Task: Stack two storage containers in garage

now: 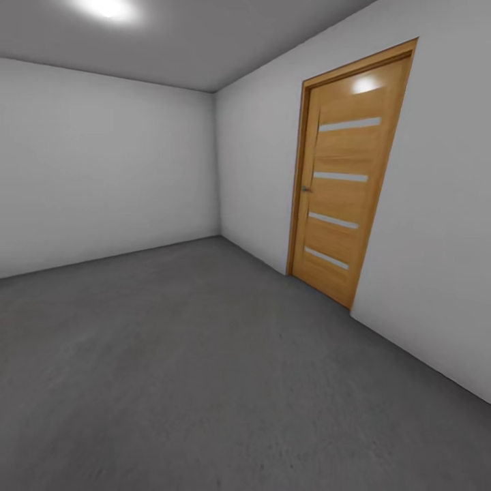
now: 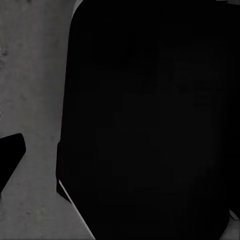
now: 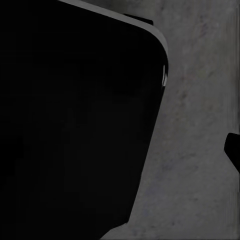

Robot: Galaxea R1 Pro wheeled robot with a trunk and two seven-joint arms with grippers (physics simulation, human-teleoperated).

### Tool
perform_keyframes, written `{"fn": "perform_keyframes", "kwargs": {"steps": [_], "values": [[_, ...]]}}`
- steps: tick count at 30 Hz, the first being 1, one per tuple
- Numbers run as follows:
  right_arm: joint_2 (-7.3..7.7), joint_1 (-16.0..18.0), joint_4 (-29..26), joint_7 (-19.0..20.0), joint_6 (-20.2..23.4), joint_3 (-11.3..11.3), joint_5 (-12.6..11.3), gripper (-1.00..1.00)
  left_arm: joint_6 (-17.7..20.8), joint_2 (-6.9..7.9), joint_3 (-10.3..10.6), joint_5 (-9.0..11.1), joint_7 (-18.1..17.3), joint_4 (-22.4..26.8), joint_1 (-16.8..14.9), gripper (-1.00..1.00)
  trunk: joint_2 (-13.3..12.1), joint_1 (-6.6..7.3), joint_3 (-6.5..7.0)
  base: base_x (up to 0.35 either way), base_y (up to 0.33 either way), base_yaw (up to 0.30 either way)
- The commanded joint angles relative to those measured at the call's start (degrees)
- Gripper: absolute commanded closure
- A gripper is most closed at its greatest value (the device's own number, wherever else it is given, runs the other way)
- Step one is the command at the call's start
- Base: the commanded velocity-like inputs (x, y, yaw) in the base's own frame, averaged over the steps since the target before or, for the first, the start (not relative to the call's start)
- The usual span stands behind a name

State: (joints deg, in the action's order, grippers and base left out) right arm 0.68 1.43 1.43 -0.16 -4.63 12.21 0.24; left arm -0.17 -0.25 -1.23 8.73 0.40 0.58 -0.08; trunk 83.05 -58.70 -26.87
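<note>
A floor (image 1: pixel 204 368) runs ahead to a corner where two walls meet. A door (image 1: pixel 344 184) stands shut in the right wall (image 1: pixel 266 170), near the corner; a ceiling light (image 1: pixel 106 8) sits overhead, left.

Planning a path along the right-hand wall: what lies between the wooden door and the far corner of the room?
In the head view, a plain white wall runs from the wooden door to the corner, meeting grey concrete floor.
</note>
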Motion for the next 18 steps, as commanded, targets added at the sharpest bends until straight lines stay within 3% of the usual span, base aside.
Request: {"fn": "perform_keyframes", "kwargs": {"steps": [1, 18], "values": [[0.04, 0.06, 0.15, -0.02, -0.33, 0.27, 0.02, -1.0, -0.01, -0.01, -0.09, 0.41, 0.04, 0.02, -0.01, -1.0, 0.03, -0.03, -0.05, 0.323, 0.0, 0.0], [-0.16, 0.06, 0.15, -0.02, -0.33, 0.27, -0.07, -1.0, -0.01, -0.01, -0.09, 0.41, 0.04, 0.01, -0.01, -1.0, 0.03, -0.03, -0.05, 0.323, 0.0, -0.001]]}}
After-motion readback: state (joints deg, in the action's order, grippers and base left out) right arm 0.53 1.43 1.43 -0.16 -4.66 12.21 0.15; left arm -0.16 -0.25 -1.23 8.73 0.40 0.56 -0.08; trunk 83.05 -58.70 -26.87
